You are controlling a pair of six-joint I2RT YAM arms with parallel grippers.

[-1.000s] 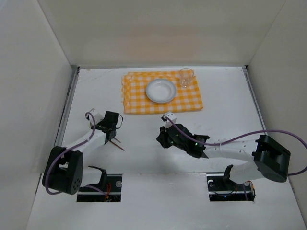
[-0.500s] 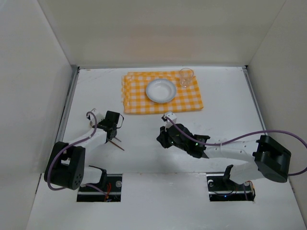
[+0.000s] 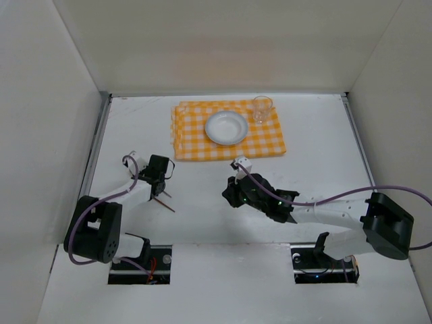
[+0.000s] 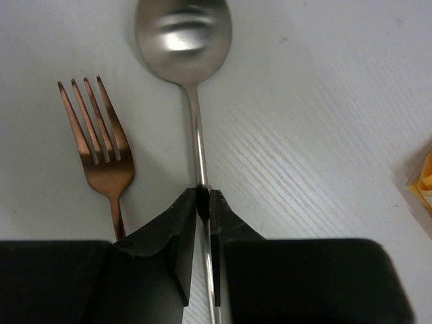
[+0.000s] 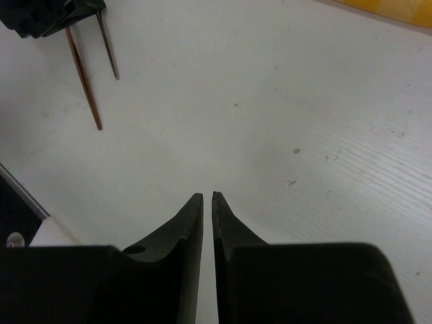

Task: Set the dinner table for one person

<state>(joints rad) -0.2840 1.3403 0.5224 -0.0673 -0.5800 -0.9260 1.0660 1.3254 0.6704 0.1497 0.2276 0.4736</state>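
My left gripper [image 3: 156,183] is shut on the thin handle of a silver spoon [image 4: 185,40], bowl pointing away; in the left wrist view the fingertips [image 4: 204,196] pinch the handle. A copper fork [image 4: 101,145] lies on the white dinner table [image 3: 324,155] just left of the spoon; its handle [image 3: 166,202] sticks out in the top view. My right gripper [image 3: 231,192] is shut and empty, low over the table's middle [image 5: 207,197]. The right wrist view also shows the fork handle [image 5: 82,77] and spoon handle [image 5: 108,50].
An orange-and-white checked cloth [image 3: 266,140] lies at the back centre of the table, with a white plate [image 3: 226,127] on it and a clear glass [image 3: 262,109] at its far right corner. White walls enclose the table on three sides.
The left arm has shifted slightly, its gripper now shut on the spoon. The right gripper has edged a little to the right. Cloth, plate and glass have not moved.
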